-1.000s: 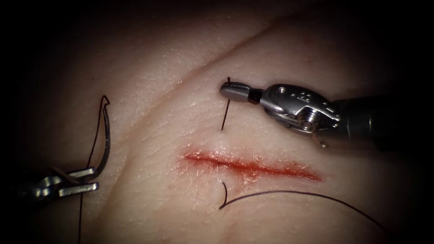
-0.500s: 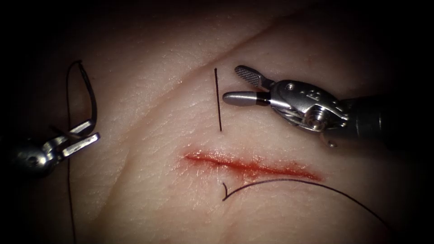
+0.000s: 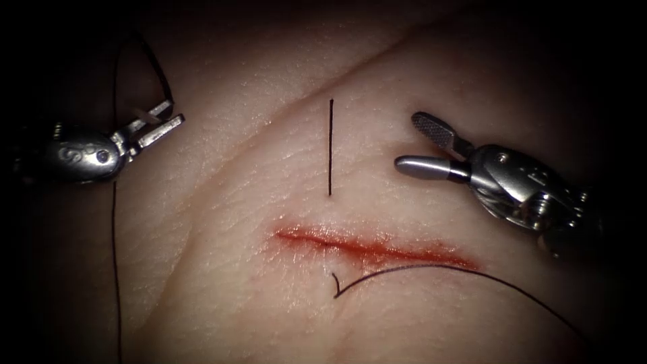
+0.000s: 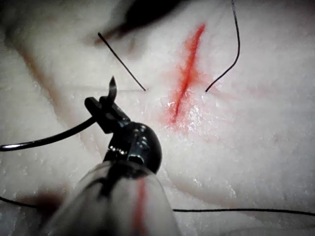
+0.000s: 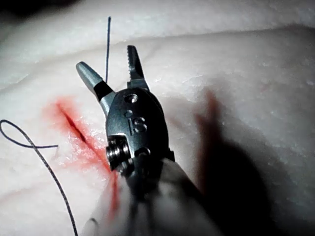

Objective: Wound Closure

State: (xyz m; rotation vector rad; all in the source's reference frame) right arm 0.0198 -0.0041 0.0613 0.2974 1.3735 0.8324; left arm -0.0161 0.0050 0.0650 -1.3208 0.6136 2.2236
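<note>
The tissue [image 3: 222, 222] has a red cut [image 3: 371, 248] running across it. My left tool [image 3: 172, 116] is far to the left of the cut, shut on the curved needle [image 3: 160, 75], which is clear of the tissue. In the left wrist view the left tool [image 4: 101, 107] grips the needle [image 4: 49, 140] near one end, with a short pointed piece past the jaws. Thread [image 3: 114, 256] hangs down from there. My right tool [image 3: 408, 141] is open and holds nothing, to the right of a thread end [image 3: 330, 148] that stands up from the tissue beyond the cut.
Another strand of thread [image 3: 472, 275] leaves the tissue on the near side of the cut and curves off to the right. Red fluid stains the cut's edges. A crease [image 3: 350, 71] crosses the tissue behind the thread end. The right wrist view has the open right tool [image 5: 106, 58] beside the thread end [image 5: 108, 44].
The right tool opened, let go of the upright thread end and drew back to the right. The left tool moved up and turned, carrying the needle with it.
</note>
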